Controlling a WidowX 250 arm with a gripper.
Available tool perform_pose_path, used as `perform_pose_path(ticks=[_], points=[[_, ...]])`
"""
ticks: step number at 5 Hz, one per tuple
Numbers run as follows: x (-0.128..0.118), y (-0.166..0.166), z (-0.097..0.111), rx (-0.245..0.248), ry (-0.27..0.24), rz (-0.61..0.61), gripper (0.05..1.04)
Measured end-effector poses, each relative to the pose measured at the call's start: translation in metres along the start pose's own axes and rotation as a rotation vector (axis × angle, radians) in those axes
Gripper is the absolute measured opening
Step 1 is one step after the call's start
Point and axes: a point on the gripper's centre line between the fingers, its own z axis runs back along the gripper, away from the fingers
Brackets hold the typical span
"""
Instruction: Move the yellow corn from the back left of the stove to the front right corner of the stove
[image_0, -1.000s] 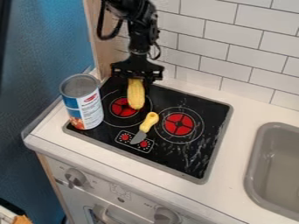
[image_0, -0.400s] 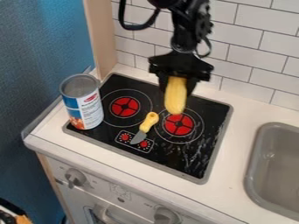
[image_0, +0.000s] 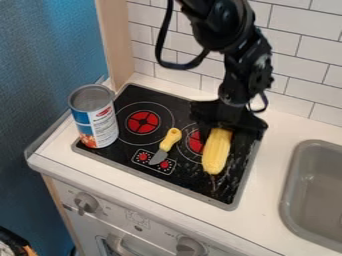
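A black claw (image_0: 223, 131), narrowed around the upper end of a yellow corn cob (image_0: 216, 153), holds it at the right side of a cooktop (image_0: 184, 177), as the camera sees it. Over the past second, the cob has crossed from the cooktop's left burner (image_0: 143, 122), leaving that ring uncovered; whether it touches the surface cannot be told. A toy knife (image_0: 165, 147) lies mid-cooktop, a can (image_0: 95, 117) at its left edge.
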Motion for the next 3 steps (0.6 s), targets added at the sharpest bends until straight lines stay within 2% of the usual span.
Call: perform_pose_path(ticks=[1, 2, 3], points=[[-0.014, -0.016, -0.002, -0.019, -0.004, -0.061, 0.641], [-0.017, -0.018, -0.008, -0.029, -0.013, -0.062, 0.641], [-0.021, -0.016, -0.021, -0.001, 0.011, -0.073, 0.641]])
